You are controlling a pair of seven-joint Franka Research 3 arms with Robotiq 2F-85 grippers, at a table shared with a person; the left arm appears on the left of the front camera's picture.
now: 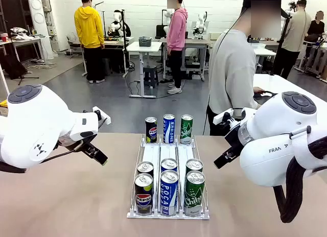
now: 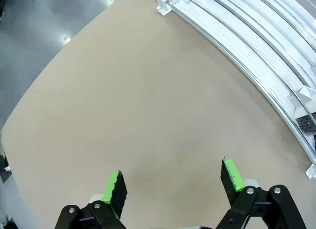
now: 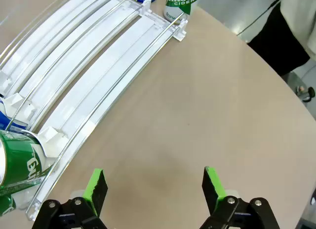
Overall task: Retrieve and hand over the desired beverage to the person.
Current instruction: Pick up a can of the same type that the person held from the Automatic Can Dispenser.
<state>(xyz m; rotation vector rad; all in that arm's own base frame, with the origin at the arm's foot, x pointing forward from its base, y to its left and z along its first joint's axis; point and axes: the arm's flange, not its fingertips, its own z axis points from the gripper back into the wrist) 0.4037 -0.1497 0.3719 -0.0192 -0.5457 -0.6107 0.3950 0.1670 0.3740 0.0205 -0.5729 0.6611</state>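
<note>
Pincers agape, empty: left pincer (image 2: 173, 177), right pincer (image 3: 154, 182) | bare table (image 1: 76, 196) flanks rack (image 1: 152, 154)

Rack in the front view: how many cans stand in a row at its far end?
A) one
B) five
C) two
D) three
D: a Pepsi can, a blue can and a green can stand side by side there.

front camera sitting at the robot's edge of the table (image 1: 66, 196), facing across it toward the person (image 1: 232, 73), left wrist camera looking down close over the table, right wrist camera doing the same from the opposite side, all three sharing the white can rack (image 1: 168, 151)
</note>
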